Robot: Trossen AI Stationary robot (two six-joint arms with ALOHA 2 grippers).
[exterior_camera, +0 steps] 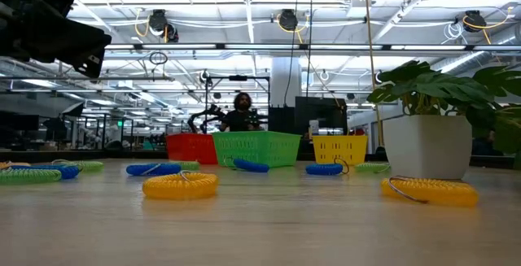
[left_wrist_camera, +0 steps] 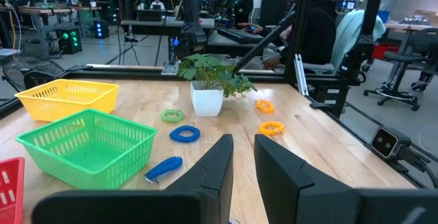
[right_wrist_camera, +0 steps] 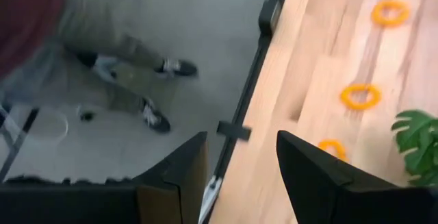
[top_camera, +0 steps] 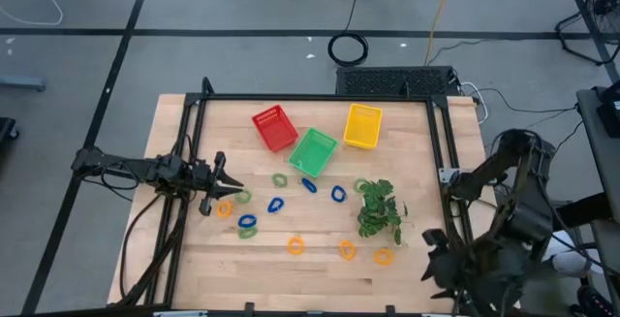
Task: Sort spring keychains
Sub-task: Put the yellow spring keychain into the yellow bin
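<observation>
Spring keychains in orange, green and blue lie flat and scattered on the wooden table (top_camera: 194, 259): an orange one (top_camera: 224, 207) and a green one (top_camera: 242, 198) near my left gripper, blue ones (top_camera: 276, 204) (top_camera: 338, 194), and orange ones (top_camera: 295, 245) (top_camera: 383, 256) along the near side. My left gripper (top_camera: 219, 177) (left_wrist_camera: 243, 166) hovers over the table's left part, pointing right, narrowly open and holding nothing. My right gripper (right_wrist_camera: 241, 169) is open over the table's right edge near the front corner, with orange keychains (right_wrist_camera: 361, 96) beyond it.
A red basket (top_camera: 274, 128), a green basket (top_camera: 313, 151) and a yellow basket (top_camera: 362, 125) stand in a row at the far middle. A potted green plant (top_camera: 380, 208) stands right of centre. A black frame (top_camera: 194, 133) borders the table. A person's legs (right_wrist_camera: 123, 46) show beside the near edge.
</observation>
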